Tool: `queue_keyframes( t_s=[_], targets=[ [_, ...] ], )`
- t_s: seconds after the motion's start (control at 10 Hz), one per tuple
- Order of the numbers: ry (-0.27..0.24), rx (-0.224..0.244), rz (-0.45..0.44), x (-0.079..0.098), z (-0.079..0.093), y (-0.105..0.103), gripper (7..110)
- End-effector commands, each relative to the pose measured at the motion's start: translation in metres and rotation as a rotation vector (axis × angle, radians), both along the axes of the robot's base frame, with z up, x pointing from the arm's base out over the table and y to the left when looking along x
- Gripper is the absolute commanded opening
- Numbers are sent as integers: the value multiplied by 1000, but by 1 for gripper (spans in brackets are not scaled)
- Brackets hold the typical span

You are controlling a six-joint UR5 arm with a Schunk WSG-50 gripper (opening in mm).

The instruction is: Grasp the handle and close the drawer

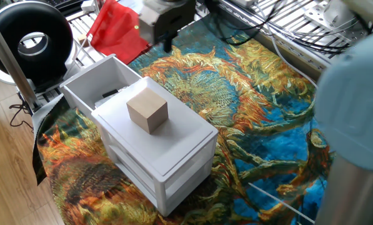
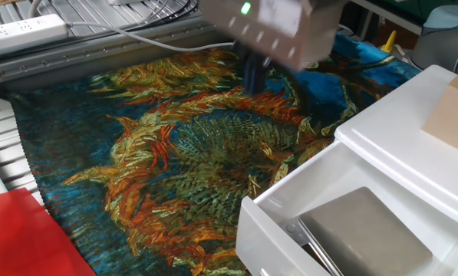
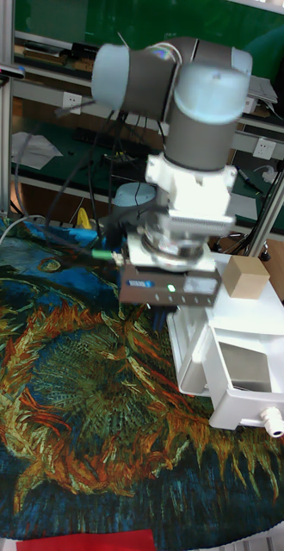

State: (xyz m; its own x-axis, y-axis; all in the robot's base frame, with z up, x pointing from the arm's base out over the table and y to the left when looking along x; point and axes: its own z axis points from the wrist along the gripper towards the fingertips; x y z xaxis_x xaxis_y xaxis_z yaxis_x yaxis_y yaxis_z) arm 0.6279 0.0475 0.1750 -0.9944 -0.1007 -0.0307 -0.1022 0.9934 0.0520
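Entry, near to far, tall fixed view.

1. Handle (image 3: 274,420): a small white knob on the front face of the drawer, nearest the camera, at about 4 o'clock from my tool. Nothing touches it.
2. Drawer (image 3: 245,379): top tray of the white cabinet (image 3: 245,323), pulled out toward the camera, a flat grey item (image 3: 246,365) lying inside. Its sliding axis runs 6 to 12 o'clock in this view, so closing means a push toward 12.
3. Tool (image 3: 140,314): mine, hanging over the patterned cloth (image 3: 64,396) that covers the bench, well apart from the handle and to the cabinet's 9 o'clock side. It is blurred in every view; I cannot tell whether the fingers are apart or together, and I see nothing held.
4. Wooden cube (image 3: 245,276): on the cabinet top, beyond the drawer.

Judgement: I must travel toward 4 o'clock and descend to the knob before any push.

Writing: no brand, label or text is legible anywhere.
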Motion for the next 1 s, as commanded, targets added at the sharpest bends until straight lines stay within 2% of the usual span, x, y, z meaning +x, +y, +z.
queue_keyframes(
  t_s=[0.0,0.2,0.4,0.5,0.7,0.9],
  targets=[
    [-36,-8,0,40,-36,5,7],
    [-6,-17,-3,30,-34,3,7],
    [7,-31,-9,0,-23,-2,7],
    [-18,-69,-19,6,-23,-12,7],
    [-85,-78,-25,23,-22,-14,7],
    [-93,-98,-47,25,-21,-19,7]
  ],
)
